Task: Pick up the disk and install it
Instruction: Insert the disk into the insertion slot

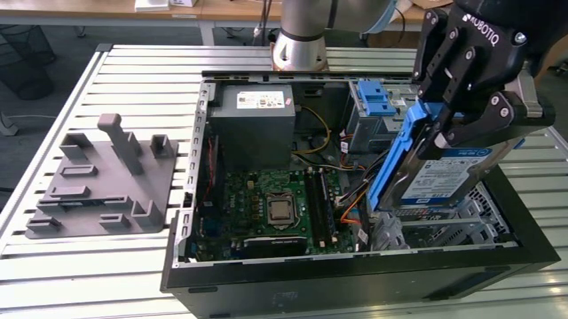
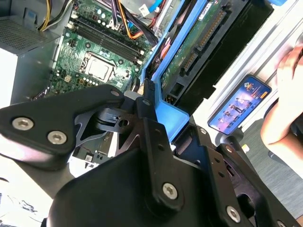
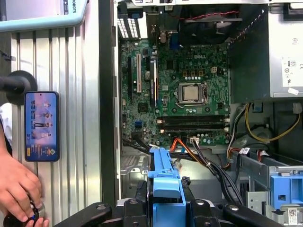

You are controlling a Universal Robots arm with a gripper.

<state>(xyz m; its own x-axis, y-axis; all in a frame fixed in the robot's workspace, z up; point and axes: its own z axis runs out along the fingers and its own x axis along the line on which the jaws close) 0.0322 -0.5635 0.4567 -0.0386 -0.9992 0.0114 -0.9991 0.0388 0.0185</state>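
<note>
I see the gripper (image 1: 443, 129) over the open computer case (image 1: 355, 269), at the exterior view's right. Its fingers (image 1: 475, 116) are clamped on the disk (image 1: 443, 176), gripping across its thin way, from flat face to flat face. The disk hangs tilted, label face towards the exterior camera. Its lower end is inside the case, just above the metal drive cage (image 1: 435, 222).

Edges:
- The blue rail (image 3: 163, 175) runs out from between the fingers in the first wrist view, pointing at the motherboard (image 3: 184, 90).
- In the second wrist view the disk's green circuit side (image 2: 199, 42) faces the case wall.
- Orange and black cables (image 1: 350, 199) lie just beside the disk's lower edge.

Open room:
- The motherboard area is uncovered, to the exterior view's left of the disk.
- The grey power supply (image 1: 257, 109) and the blue latch piece (image 1: 377, 100) stand at the far end of the case.

Outside the case, a phone (image 3: 41, 125) lies on the slatted table (image 1: 116, 279) with a person's hand (image 3: 19, 189) near it. A grey fixture (image 1: 98, 179) sits well apart.
</note>
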